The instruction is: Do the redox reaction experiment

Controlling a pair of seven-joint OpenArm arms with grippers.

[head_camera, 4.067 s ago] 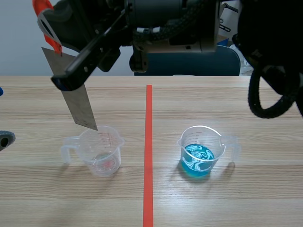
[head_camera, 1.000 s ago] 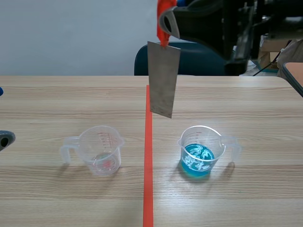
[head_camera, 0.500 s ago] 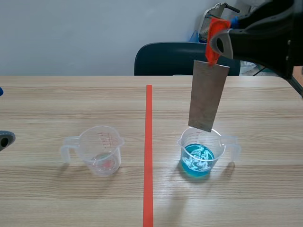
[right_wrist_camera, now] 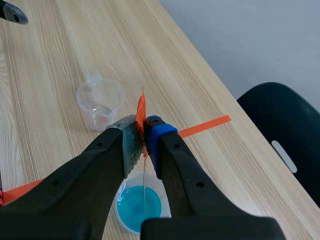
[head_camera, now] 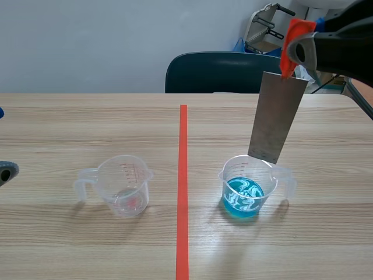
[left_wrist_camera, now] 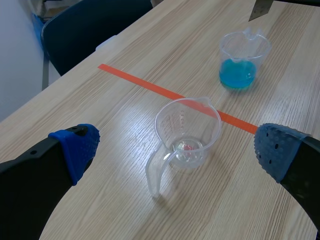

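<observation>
Now, right pincer (right_wrist_camera: 143,136): gripping metal strip (head_camera: 277,116) over blue-liquid measuring cup (head_camera: 245,201).
Left pincer (left_wrist_camera: 177,150): hanging open above counter (left_wrist_camera: 220,200).

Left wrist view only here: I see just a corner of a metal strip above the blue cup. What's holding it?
Observer: The right gripper is shut on an orange tab at the top end of the strip.
Operator: Does the strip hang straight?
Observer: No. In the scene view it tilts, with its lower end toward the tape line.
Operator: Is it lined up over the cup?
Observer: In the right wrist view, yes. Seen edge-on, it runs down over the blue liquid in the cup.
</observation>
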